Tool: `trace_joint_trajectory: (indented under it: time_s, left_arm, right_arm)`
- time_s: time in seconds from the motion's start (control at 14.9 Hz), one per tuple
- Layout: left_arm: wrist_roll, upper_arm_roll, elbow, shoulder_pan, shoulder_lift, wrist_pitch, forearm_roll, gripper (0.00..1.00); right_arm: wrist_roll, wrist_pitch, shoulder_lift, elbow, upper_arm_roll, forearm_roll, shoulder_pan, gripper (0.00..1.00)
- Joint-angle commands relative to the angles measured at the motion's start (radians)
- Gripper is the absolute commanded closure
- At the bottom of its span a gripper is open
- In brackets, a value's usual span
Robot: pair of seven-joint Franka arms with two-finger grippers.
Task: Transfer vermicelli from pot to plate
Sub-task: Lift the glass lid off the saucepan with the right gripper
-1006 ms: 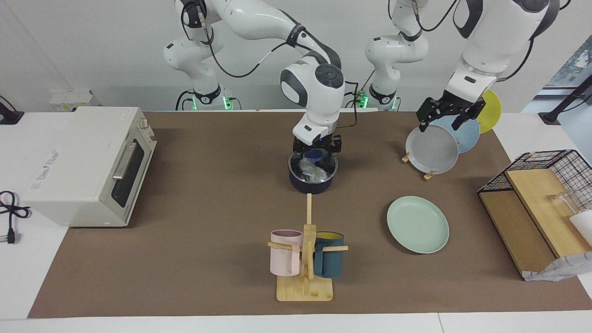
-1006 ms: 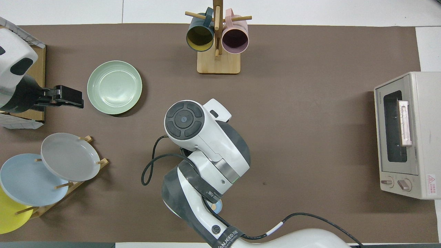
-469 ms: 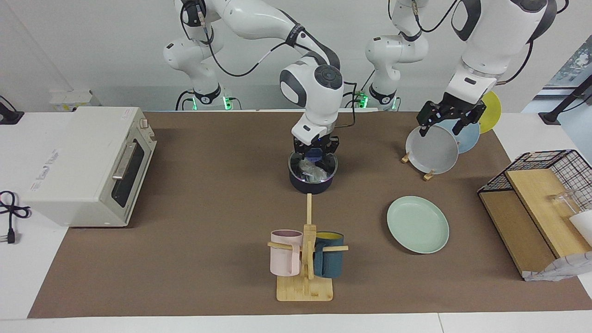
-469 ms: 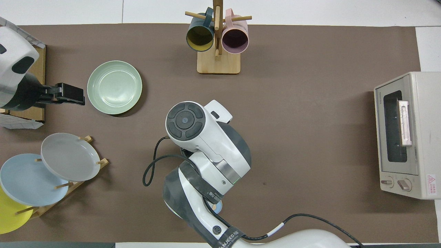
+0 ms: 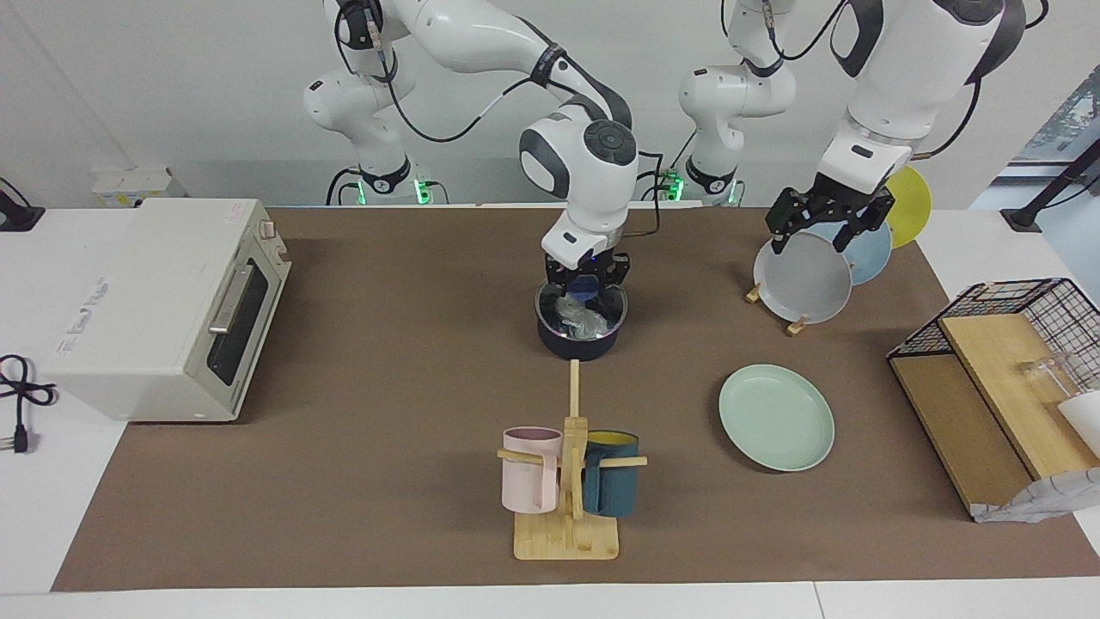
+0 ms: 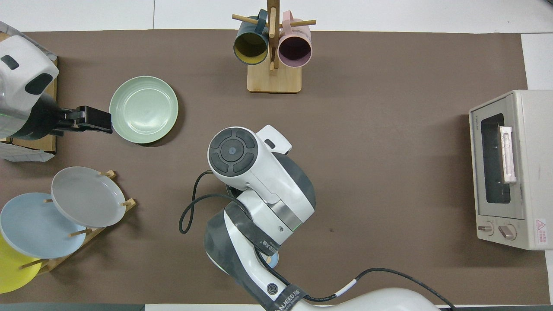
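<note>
While the right arm bends down over the middle of the table [image 5: 387,481], its right claw [image 5: 586,303] is just above the pot [image 5: 580,340], with its fingertips closed on the knob of the glass lid over the vermicelli [image 5: 577,318], a whitish glassy tangle lying in the pot's dark interior. In the overhead view the right arm's wrist hides both pot and noodles completely. The pot stands on the brown mat, nearer to the robots than the wooden mug rack [image 5: 567,524], which carries a pink mug [image 5: 530,481] and a dark blue mug [image 5: 612,483]. The plate [image 5: 776,418], pale mint green, lies bare on the mat toward the left arm's end of the table, farther from the robots than the pot and well apart from it. The left claw [image 5: 823,225] hangs in the air with its jaws spread wide and nothing in them, over the plate rack that holds a grey plate [image 5: 803,279], a light blue plate [image 5: 866,245] and a yellow plate [image 5: 913,205]; in the overhead view its black fingers [image 6: 93,120] reach the mint plate's rim. A white toaster oven [image 5: 163,305] stands at the right arm's end of the table, and a wire basket [image 5: 1005,314] with wooden boards sits at the left arm's end.
</note>
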Motion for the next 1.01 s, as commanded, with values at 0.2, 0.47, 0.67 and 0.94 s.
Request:
trace_joint_trajectory:
  time_s: [0.2,0.47,0.67,0.94]
  left_arm:
    - [0.013,-0.001,-0.029,-0.007,-0.006,0.026,0.013,0.00]
    - [0.007,-0.001,-0.034,-0.067,0.014,0.047,0.010,0.00]
    - [-0.037,0.000,-0.046,-0.170,0.063,0.089,0.010,0.00]
    - [-0.203,-0.001,-0.100,-0.319,0.170,0.255,0.010,0.00]
  right_arm:
    - [-0.150,-0.126,-0.063,0.075,0.002,-0.003,-0.119,0.43]
    - [-0.371,-0.197,-0.091,0.087,-0.001,-0.001,-0.241,0.43]
    - [-0.500,-0.229,-0.097,0.086,-0.001,-0.009,-0.321,0.43]
    - [-0.631,-0.228,-0.097,0.075,-0.004,-0.023,-0.409,0.43]
